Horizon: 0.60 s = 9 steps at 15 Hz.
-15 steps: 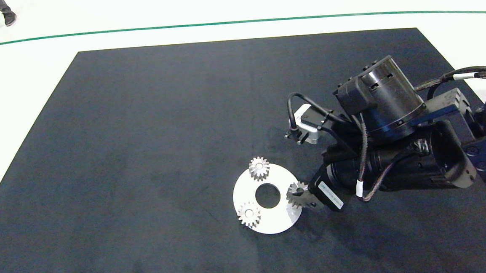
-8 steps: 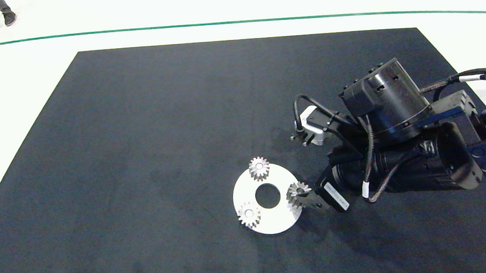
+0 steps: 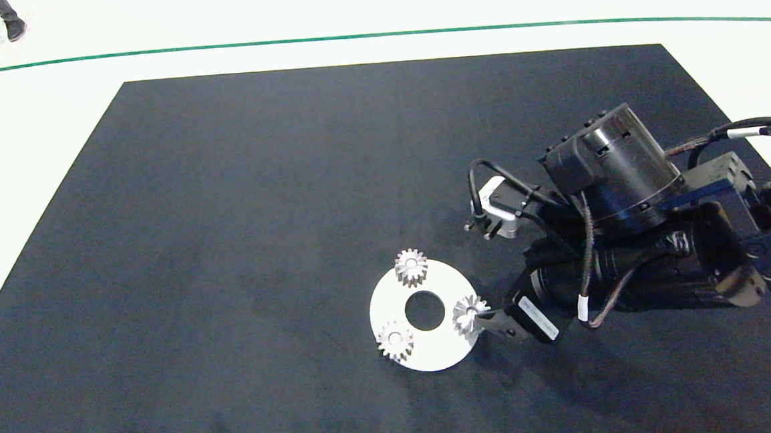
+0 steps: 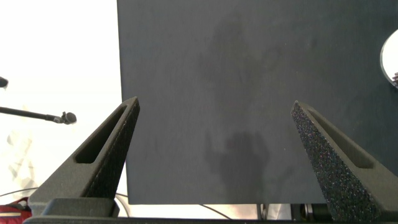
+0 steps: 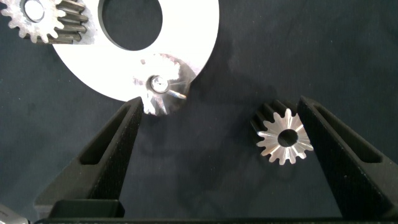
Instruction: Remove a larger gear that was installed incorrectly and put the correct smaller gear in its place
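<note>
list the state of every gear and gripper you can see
smaller gear: seated on the plate, not gripped
larger gear: lying flat on the mat, off the plate
two compact gears: seated on the plate
right gripper: open, empty, at the plate's edge
left gripper: open, empty, over bare mat

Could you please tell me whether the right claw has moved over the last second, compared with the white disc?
Yes. The right claw has drawn back toward the picture's right, off the gear on the white disc, which has not shifted.
</note>
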Tool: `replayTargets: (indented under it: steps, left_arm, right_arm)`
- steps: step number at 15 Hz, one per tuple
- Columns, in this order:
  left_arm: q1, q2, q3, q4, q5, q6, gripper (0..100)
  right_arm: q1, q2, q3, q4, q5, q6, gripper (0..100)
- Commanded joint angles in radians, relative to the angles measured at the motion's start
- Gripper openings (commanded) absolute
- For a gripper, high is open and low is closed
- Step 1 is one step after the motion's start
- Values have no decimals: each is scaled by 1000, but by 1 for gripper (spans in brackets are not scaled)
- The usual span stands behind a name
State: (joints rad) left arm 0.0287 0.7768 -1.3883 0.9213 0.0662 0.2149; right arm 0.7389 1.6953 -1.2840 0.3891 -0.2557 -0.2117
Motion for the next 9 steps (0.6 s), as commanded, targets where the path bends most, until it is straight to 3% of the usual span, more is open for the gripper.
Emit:
replayTargets:
  steps: [1,6,8,9]
  left_arm:
    - [0,-1,0,5,0,1,100]
    - [0,4,0,4,-3,1,100]
    - [2,4,-6,-44,-14,-17,100]
    - [5,-7,3,-67,-11,-23,100]
  right_arm:
    - [0,1,2,-19,-2,-2,100]
    - [5,-65,34,-46,1,-3,100]
    - [2,-146,86,-124,-3,-5,100]
    - [-1,-215,126,-158,-45,-8,100]
